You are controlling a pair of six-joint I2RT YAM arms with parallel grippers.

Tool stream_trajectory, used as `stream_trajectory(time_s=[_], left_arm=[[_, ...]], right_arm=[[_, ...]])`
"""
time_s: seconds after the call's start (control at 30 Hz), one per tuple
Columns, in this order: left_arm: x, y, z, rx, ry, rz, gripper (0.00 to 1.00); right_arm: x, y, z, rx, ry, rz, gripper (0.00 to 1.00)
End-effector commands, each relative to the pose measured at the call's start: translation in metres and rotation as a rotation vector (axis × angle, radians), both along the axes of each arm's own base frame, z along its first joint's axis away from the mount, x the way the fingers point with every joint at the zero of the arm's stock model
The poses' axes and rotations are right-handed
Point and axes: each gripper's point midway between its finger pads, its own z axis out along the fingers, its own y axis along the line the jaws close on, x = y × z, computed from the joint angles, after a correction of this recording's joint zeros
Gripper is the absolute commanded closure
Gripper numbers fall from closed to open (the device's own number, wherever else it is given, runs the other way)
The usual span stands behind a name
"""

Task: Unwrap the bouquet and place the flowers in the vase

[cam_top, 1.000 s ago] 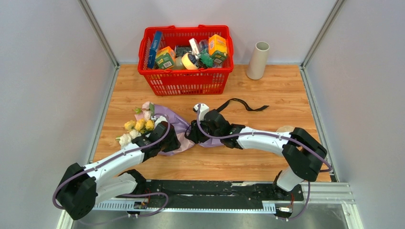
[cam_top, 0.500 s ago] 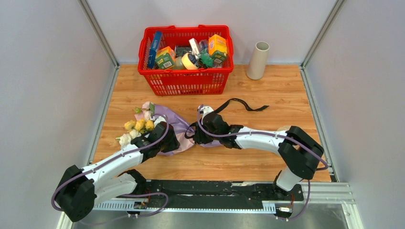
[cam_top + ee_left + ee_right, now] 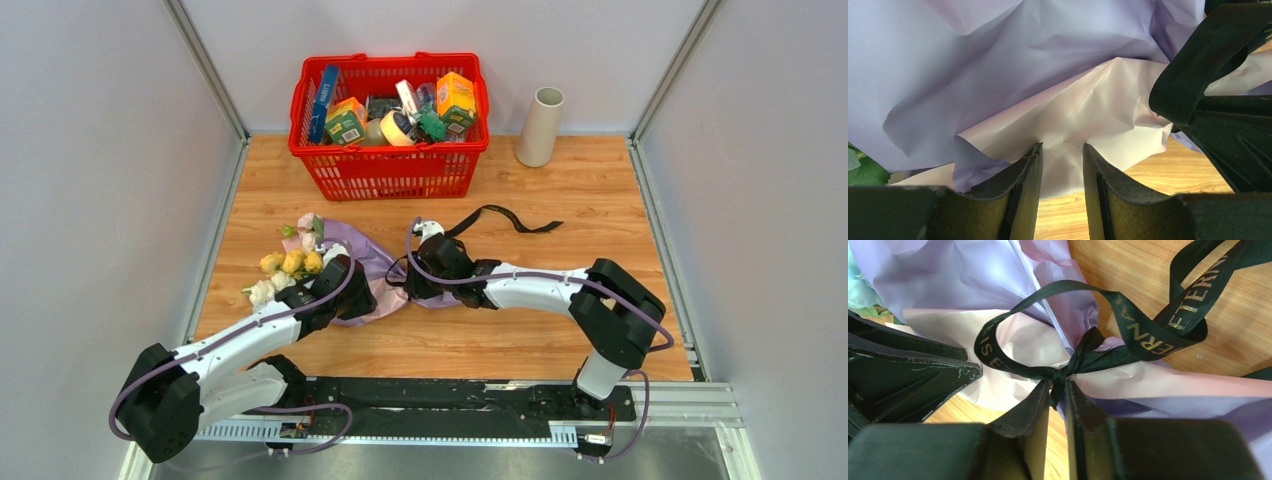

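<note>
We see the wooden desk (image 3: 560, 190) filling the middle of the top view. The red basket (image 3: 390, 172) stands at its upper centre, packed with groceries: a blue box (image 3: 324, 95), a green box (image 3: 346, 122), an orange box (image 3: 455, 97) and a tape roll (image 3: 397, 127). Both arms reach in low from the bottom corners and meet at centre left over the bouquet (image 3: 365, 255), which lies flat in its lilac and pink paper. The vase (image 3: 540, 127) stands upright at upper right, just beside the basket and well apart from the bouquet. The flowers (image 3: 290, 262) poke out of the wrap's left end. The black ribbon (image 3: 1148, 330) is knotted round the wrap.

The left gripper (image 3: 1063, 150) has its fingers partly apart with crumpled pink paper between the tips; we cannot tell whether it pinches. The right gripper (image 3: 1058, 390) is almost closed on the ribbon just under the knot.
</note>
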Motion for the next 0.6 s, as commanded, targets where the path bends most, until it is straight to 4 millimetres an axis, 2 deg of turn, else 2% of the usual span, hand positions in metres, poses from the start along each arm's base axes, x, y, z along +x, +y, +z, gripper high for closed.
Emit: stream_trajectory(time_s=[0.0, 0.07, 0.17, 0.57], left_arm=[[0.001, 0.002, -0.001, 0.017, 0.002, 0.009, 0.56], [0.001, 0.004, -0.001, 0.023, 0.003, 0.013, 0.56], [0.0, 0.005, -0.005, 0.031, 0.012, 0.021, 0.55], [-0.004, 0.017, -0.021, 0.103, 0.072, 0.073, 0.55]], right_arm=[[0.013, 0.009, 0.019, 0.036, -0.05, -0.03, 0.85], [0.011, 0.002, 0.016, 0.008, -0.044, -0.037, 0.91], [0.012, -0.001, 0.026, 0.012, -0.064, -0.044, 1.0], [0.013, -0.018, 0.057, 0.045, -0.13, -0.081, 1.0]])
